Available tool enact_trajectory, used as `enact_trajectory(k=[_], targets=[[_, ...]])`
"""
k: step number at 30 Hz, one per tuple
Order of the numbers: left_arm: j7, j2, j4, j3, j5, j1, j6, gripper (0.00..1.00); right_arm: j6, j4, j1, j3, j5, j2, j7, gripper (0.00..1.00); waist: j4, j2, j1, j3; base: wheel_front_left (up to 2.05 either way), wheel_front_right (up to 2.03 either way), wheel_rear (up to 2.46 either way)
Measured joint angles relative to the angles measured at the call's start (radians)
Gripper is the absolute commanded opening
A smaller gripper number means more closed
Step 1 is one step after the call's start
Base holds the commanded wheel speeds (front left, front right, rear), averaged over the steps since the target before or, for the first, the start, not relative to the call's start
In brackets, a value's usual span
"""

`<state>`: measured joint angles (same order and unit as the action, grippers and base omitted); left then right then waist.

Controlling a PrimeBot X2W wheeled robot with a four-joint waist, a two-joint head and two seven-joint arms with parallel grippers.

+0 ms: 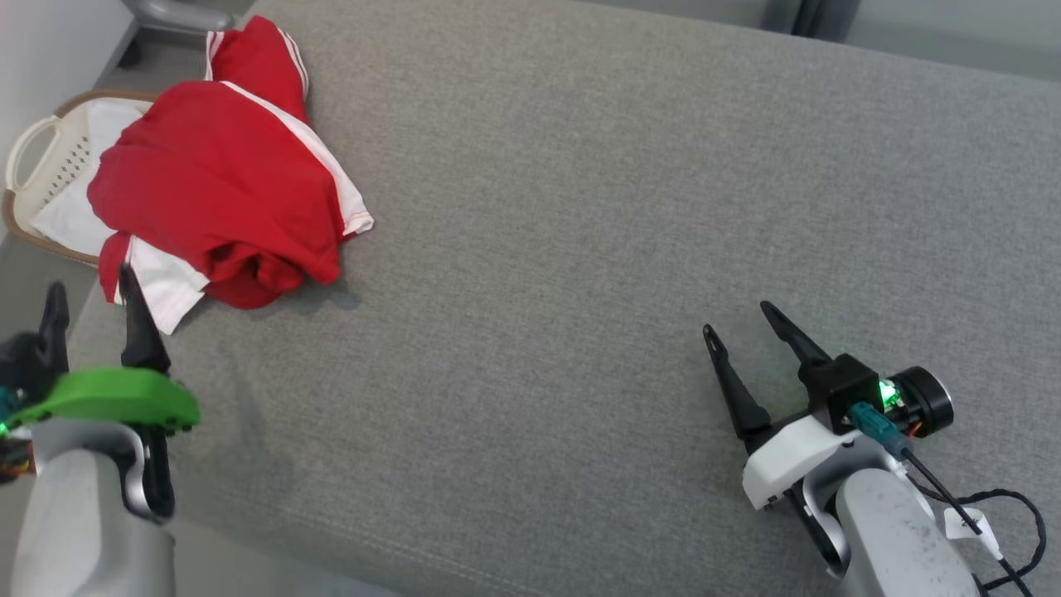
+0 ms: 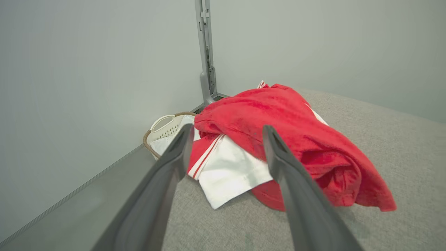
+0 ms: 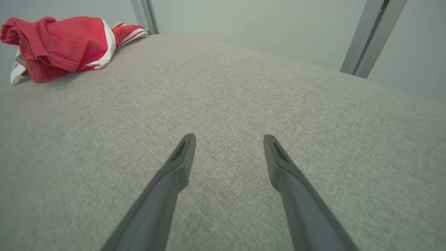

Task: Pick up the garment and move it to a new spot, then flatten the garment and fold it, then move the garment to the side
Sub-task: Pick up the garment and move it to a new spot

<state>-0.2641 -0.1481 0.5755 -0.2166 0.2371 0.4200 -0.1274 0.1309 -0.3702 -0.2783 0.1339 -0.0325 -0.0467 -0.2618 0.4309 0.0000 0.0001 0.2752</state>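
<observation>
The garment (image 1: 224, 174) is a crumpled red shirt with white stripes and white sleeve ends, heaped at the far left of the grey padded surface (image 1: 580, 249). It partly hangs over the left edge. My left gripper (image 1: 89, 286) stands open just short of its near white sleeve, holding nothing. In the left wrist view the garment (image 2: 278, 129) lies beyond the open left gripper (image 2: 226, 130). My right gripper (image 1: 739, 317) stands open at the lower right, far from the cloth. In the right wrist view the right gripper (image 3: 228, 137) hovers over bare fabric, the garment (image 3: 59, 42) far at the upper left.
A cream laundry basket (image 1: 41, 153) with white cloth in it stands on the floor off the surface's left edge, seen too in the left wrist view as the basket (image 2: 163, 127). Pale walls and a grey metal post (image 2: 206, 52) stand behind. A black cable (image 1: 1007, 531) trails from the right wrist.
</observation>
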Motion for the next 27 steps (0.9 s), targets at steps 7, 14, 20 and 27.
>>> enact_trajectory(k=[7, 14, 20, 27], targets=[[0.0, -0.11, 0.147, 0.15, 0.152, 0.197, -0.001, 1.0, 0.0, -0.002, -0.036, -0.011, -0.042, 0.0, 0.0, 1.0, -0.027, 0.0, 0.0, 0.095, 0.0, 0.0, 0.0], [0.02, -0.175, 0.363, 0.25, 0.35, 0.347, -0.001, 1.0, 0.002, 0.017, -0.075, 0.001, -0.06, 0.009, -0.005, 1.0, -0.068, 0.0, 0.0, 0.165, 0.0, 0.0, 0.0], [0.089, -0.211, 0.463, 0.358, 0.465, 0.372, -0.001, 1.0, 0.002, 0.05, -0.098, 0.017, -0.055, 0.015, -0.007, 1.0, -0.118, 0.0, 0.0, 0.202, 0.0, 0.0, 0.0], [0.049, -0.224, 0.515, 0.435, 0.513, 0.372, -0.001, 0.0, 0.002, 0.066, -0.1, 0.01, -0.039, 0.012, -0.007, 1.0, -0.149, 0.0, 0.0, 0.204, 0.0, 0.0, 0.0]])
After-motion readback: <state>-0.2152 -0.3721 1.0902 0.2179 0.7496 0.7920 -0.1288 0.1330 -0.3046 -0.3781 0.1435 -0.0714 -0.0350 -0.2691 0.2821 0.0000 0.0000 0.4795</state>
